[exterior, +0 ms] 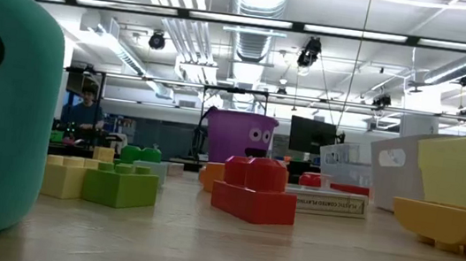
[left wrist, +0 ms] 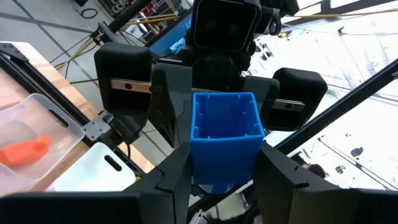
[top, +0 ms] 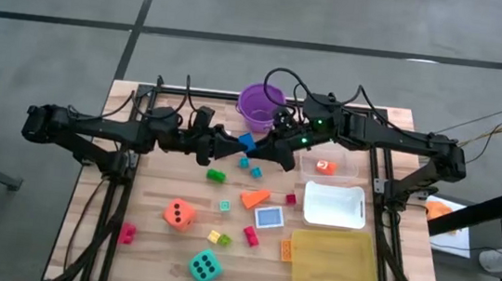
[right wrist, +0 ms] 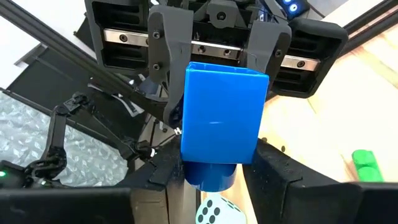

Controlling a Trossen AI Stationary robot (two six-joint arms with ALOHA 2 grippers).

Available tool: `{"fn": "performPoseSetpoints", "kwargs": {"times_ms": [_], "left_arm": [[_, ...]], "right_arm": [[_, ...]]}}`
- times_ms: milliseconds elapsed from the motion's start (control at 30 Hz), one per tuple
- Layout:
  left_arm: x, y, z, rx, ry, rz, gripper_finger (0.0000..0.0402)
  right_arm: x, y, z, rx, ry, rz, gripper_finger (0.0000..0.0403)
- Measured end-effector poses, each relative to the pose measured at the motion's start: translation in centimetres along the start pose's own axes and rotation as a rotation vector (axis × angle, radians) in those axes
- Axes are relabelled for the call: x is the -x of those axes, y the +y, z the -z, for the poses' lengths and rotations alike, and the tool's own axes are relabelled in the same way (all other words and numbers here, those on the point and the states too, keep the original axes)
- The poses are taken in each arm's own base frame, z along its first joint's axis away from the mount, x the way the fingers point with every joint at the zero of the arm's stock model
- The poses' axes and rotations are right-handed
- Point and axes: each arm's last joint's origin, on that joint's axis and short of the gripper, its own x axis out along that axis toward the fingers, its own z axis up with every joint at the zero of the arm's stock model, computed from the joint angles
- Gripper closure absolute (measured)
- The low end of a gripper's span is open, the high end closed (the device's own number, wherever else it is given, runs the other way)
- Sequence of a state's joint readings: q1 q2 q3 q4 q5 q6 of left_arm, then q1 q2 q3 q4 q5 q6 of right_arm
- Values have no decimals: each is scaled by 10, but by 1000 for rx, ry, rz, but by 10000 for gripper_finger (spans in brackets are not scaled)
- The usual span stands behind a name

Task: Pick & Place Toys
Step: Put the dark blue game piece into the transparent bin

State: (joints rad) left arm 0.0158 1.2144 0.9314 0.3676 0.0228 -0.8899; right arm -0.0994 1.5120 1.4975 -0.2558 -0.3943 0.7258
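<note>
Blue block (top: 247, 142): a hollow plastic brick, held above the table between the two arms at mid-table, just in front of the purple bucket (top: 259, 106).
Left gripper (top: 232, 145): closed part-way onto the blue block; in the left wrist view its own fingers flank the lower part of the block, whose open ribbed end faces the camera.
Right gripper (top: 261, 149): also clamped on the same block from the opposite side; in the right wrist view the block's flat closed face and round stud show between its fingers.
Step, as judged: a hand-over between the arms; which one is giving cannot be told.
Handling, as judged: light, rigid, smooth-walled and likely slippery; not fragile.
Where to grip, as judged: across two flat parallel walls, near the middle, clear of the stud and the open rim.
Other toys: orange die (top: 178, 213), teal die (top: 205, 266) and small pieces lie scattered on the table (top: 158, 182).
</note>
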Motion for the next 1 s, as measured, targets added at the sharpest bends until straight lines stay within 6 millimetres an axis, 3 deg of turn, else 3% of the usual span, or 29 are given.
{"fn": "performPoseSetpoints", "kwargs": {"times_ms": [167,667,1000], "left_arm": [[0,0,0,24,-3,-4,240],[0,3,2,89,22,-36,53],[2,4,4,185,74,-40,3]], "right_arm": [[0,0,0,8,-1,4,280],[0,0,1,21,8,-5,280],[0,-2,2,59,24,9,280]]}}
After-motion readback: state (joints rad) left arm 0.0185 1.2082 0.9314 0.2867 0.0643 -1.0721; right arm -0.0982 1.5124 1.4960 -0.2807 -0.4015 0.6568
